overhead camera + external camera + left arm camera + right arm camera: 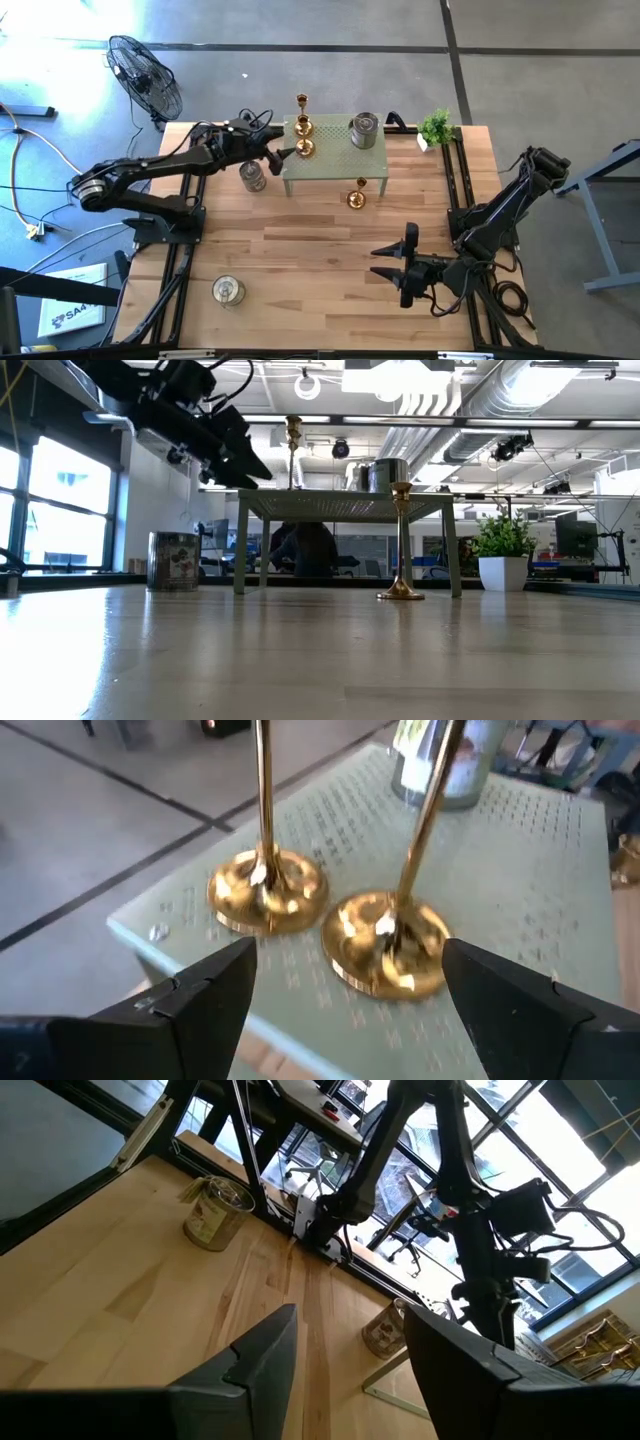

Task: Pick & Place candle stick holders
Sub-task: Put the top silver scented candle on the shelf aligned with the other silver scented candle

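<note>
A pale green stand (335, 168) stands at the table's far middle. On it are two gold candle stick holders (268, 890) (385, 942) and a silver-grey jar holder (365, 130). A third gold holder (357, 197) stands on its round base on the table in front of the stand. Two more silver-grey jars rest on the table, one left of the stand (253, 177) and one near the front left (228, 291). My left gripper (283, 155) is open at the stand's left edge, its fingers apart before the nearer gold holder's base. My right gripper (395, 262) is open and empty at the front right.
A small green potted plant (436, 127) stands at the table's far right. A floor fan (145, 75) stands beyond the far left corner. Bare wood lies between the stand and the near edge (310, 250).
</note>
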`<action>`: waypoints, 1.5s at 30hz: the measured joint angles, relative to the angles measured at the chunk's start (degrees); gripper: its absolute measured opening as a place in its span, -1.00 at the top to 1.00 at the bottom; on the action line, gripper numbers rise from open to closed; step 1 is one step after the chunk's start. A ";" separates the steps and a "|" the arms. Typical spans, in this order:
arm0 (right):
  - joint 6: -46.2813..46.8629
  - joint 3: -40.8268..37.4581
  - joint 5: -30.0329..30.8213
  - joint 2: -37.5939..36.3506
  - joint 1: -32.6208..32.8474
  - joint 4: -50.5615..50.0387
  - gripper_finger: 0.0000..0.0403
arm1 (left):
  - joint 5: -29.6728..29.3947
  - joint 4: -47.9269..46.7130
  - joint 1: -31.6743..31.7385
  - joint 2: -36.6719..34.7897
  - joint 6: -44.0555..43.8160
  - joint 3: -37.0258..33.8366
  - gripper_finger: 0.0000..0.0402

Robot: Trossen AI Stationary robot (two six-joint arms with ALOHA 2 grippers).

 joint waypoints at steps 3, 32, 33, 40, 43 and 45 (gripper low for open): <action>0.00 0.00 0.00 0.00 0.00 0.02 0.10 | -0.01 -4.39 0.00 -2.43 0.00 0.00 -0.56; 0.00 0.00 -0.24 0.00 0.00 0.03 0.10 | -0.15 -34.48 0.00 -11.87 -0.42 -0.02 -0.56; 0.00 0.00 -0.24 0.00 0.00 0.04 0.10 | -0.15 -34.63 0.00 -11.87 -0.42 -0.02 -0.56; 0.00 0.00 -0.26 0.00 0.00 0.04 0.10 | 0.67 -36.63 0.00 -11.83 -0.35 -0.02 -0.56; 0.00 0.00 -0.26 0.00 0.00 0.04 0.10 | 1.57 -37.87 0.00 -11.83 -0.38 -0.02 -0.56; 0.19 0.00 -0.26 0.00 0.00 0.04 0.10 | 2.33 -38.68 0.00 -11.83 -0.40 -0.02 -0.56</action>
